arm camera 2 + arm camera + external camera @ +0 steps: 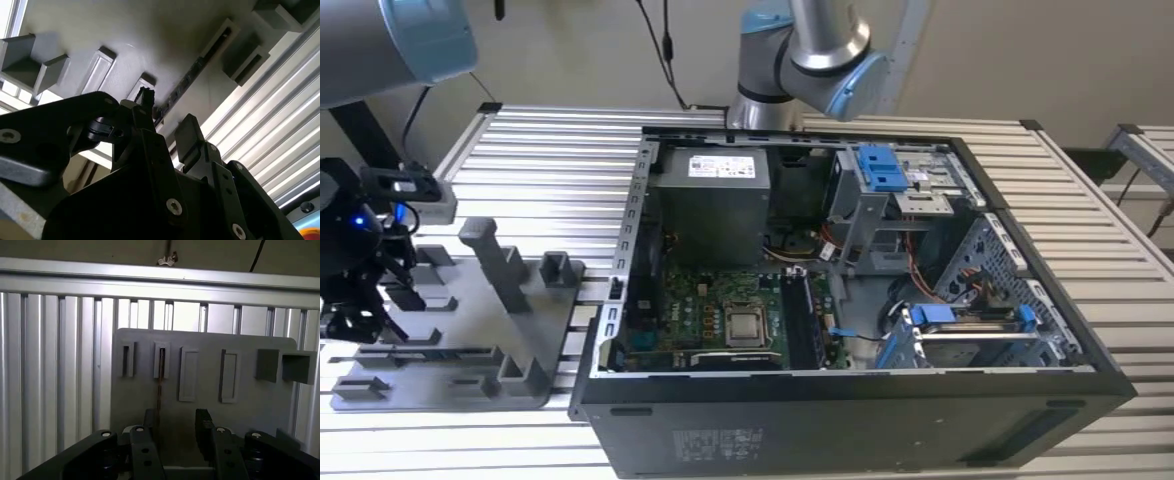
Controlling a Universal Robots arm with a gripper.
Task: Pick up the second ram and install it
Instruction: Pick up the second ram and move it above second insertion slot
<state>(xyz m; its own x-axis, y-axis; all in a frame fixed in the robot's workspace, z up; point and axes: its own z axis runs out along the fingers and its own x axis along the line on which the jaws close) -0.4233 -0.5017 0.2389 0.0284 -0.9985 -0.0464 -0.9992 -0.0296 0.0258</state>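
Observation:
The second ram (160,382) stands on edge in a narrow slot of the grey tray (250,405), showing as a thin dark strip. In the second wrist view the ram (192,75) runs along its slot toward the fingers. My gripper (175,424) is open just above the tray, with one finger (149,421) close beside the strip and the other finger (202,424) well apart from it. Its jaws straddle the near end of the ram (161,111) without closing on it. In the exterior view my gripper (360,305) hangs over the tray (467,350) at the far left.
An open computer case (854,410) lies at the exterior view's right of the tray, with the motherboard (720,310) and its black slots (795,320) inside. Upright grey pegs (491,255) rise from the tray. The ribbed metal table (547,150) runs under everything.

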